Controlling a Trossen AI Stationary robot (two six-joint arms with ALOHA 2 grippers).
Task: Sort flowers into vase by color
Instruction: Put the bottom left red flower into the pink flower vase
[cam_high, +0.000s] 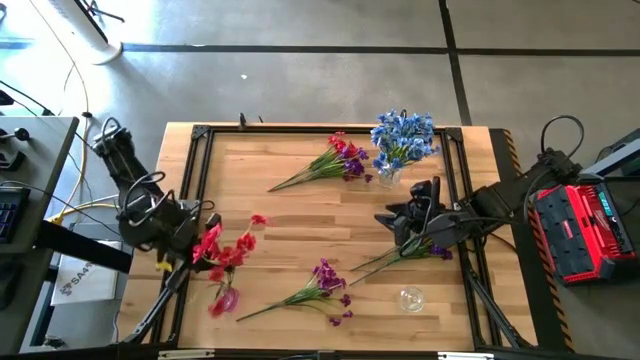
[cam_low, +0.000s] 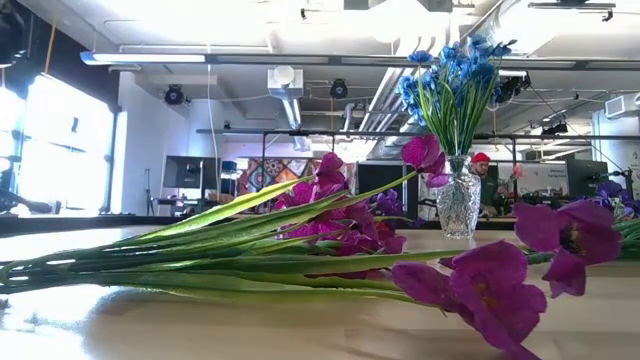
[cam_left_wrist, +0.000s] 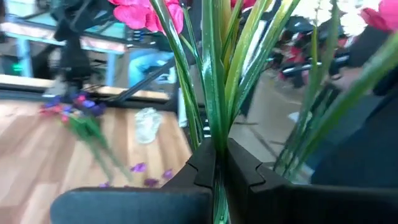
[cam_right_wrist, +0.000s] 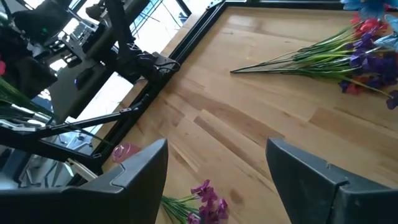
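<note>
My left hand (cam_left_wrist: 219, 171) is pressed tight around the green stems of the red flowers (cam_high: 225, 250), pinching them at the left edge of the table (cam_high: 300, 215); the red blossoms spread out just right of the hand over the wood. A small pink vase (cam_high: 223, 300) lies on the table just near of them. My right hand (cam_right_wrist: 217, 180) hangs over the right side of the table with its fingers spread wide, holding nothing and touching nothing. Under it lies a spray of purple flowers (cam_high: 400, 252). Another purple spray (cam_high: 318, 283) lies near the front middle, beside a clear glass vase (cam_high: 410, 298). A mixed red and purple spray (cam_high: 335, 160) lies toward the far side. The blue flowers (cam_high: 403, 138) stand upright in a glass vase (cam_low: 459, 200) at the far right.
</note>
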